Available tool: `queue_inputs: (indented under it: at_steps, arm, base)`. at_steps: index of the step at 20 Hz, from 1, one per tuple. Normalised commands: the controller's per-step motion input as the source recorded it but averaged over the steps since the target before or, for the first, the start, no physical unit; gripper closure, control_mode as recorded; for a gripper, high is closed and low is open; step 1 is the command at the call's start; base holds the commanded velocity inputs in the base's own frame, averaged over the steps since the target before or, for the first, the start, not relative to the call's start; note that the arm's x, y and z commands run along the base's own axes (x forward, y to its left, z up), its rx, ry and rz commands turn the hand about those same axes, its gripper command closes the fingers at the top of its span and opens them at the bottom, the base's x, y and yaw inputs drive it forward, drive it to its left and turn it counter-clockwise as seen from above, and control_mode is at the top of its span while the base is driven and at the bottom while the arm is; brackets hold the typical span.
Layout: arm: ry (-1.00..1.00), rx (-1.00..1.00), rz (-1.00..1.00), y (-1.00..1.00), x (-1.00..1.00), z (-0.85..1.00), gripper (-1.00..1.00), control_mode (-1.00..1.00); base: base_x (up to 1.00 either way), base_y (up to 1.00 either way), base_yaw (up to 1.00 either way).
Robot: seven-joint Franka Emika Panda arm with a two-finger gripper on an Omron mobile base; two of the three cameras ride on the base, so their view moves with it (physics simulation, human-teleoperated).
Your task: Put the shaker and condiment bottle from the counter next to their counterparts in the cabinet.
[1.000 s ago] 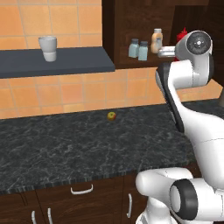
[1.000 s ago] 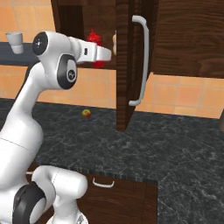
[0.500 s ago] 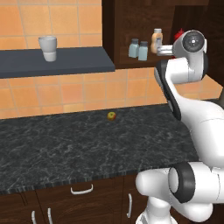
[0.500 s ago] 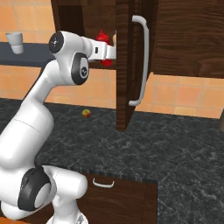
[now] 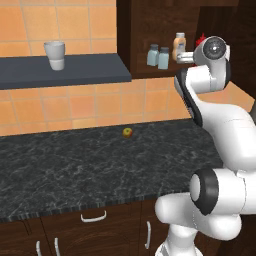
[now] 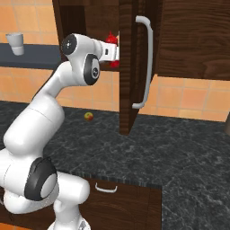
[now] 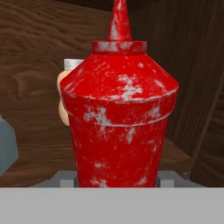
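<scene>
Since a second ago the arm has reached further into the cabinet [image 5: 132, 37], carrying the condiment bottle [image 7: 119, 118] deeper over the shelf board; from the right base, the red bottle [image 6: 111, 41] now sits partly behind the open door's edge rather than clear of it. Two shakers [image 5: 158, 56] stand side by side on the shelf, so I judge the shaker half done and this the placing step for the bottle. The pincer [image 6: 113, 53] pinches the condiment bottle low on its body, the bottle filling the gap between the tips in the hand view. Bottle upright: long axis vertical, tapered cap pointing to 12 o'clock. The tan-orange bottle [image 7: 64, 98] shows just behind it at about 9 o'clock, near but whether touching I cannot tell. Shelf contact under the base is hidden; judgement: lower before release. A small fruit [image 5: 127, 132] lies on the tabletop [image 5: 75, 175]. A white cup [image 5: 55, 54] stands on the grey wall shelf [image 5: 95, 70].
</scene>
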Motion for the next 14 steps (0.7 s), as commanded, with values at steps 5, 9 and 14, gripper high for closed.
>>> queue_inputs:
  at_steps: [5, 9, 14]
  arm:
    - [0.00, 0.00, 0.00, -0.07, 0.41, -0.12, 1.00, -1.00]
    - [0.00, 0.00, 0.00, -0.09, 0.32, -0.17, 1.00, -1.00]
    - [0.00, 0.00, 0.00, -0.16, 0.31, -0.07, 1.00, -1.00]
  base:
    - [0.00, 0.00, 0.00]
    - [0.00, 0.00, 0.00]
    - [0.00, 0.00, 0.00]
